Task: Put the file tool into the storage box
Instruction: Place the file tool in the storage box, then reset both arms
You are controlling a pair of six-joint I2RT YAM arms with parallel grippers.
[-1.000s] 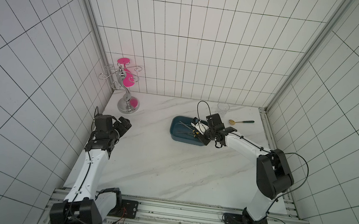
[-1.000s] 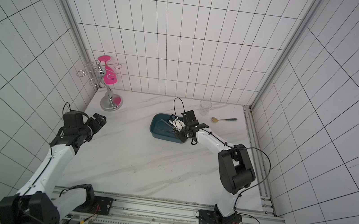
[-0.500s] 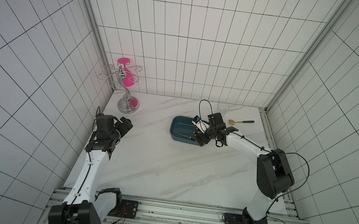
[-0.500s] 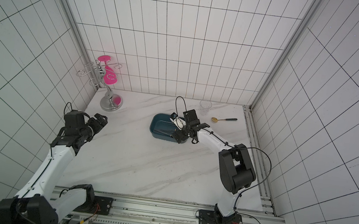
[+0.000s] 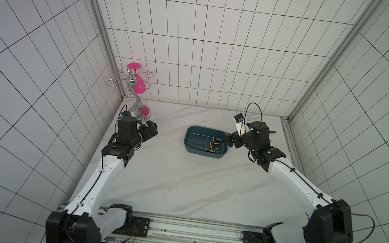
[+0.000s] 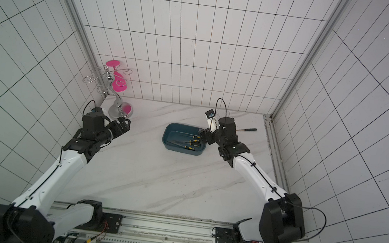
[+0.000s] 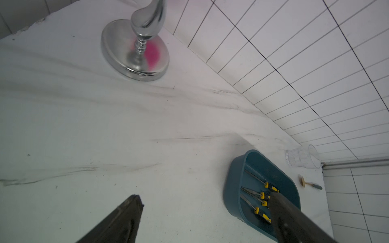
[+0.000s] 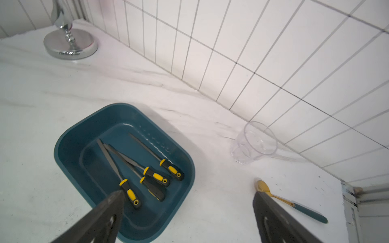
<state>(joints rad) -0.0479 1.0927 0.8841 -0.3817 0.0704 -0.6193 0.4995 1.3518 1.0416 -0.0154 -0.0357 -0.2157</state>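
Note:
The storage box (image 5: pixel 203 153) is a shallow teal tub standing mid-table toward the back; it also shows in the other top view (image 6: pixel 182 150). Several file tools (image 8: pixel 153 174) with black-and-yellow handles lie flat inside it, handles toward the right arm. My right gripper (image 8: pixel 188 194) hovers open just off the box's right end (image 5: pixel 233 141), holding nothing. My left gripper (image 7: pixel 204 196) is open and empty over bare table far left of the box (image 5: pixel 150 131), near the chrome stand.
A chrome stand (image 5: pixel 137 99) with pink discs occupies the back left corner. A clear glass cup (image 8: pixel 253 143) stands by the back wall behind the box. A gold spoon (image 8: pixel 294 204) with a teal handle lies at the back right, near the table's metal edge.
My right gripper went from shut to open over the box, let go of a file that now lies inside, and drew back to the box's right end. The left arm shifted a little up and toward the back right.

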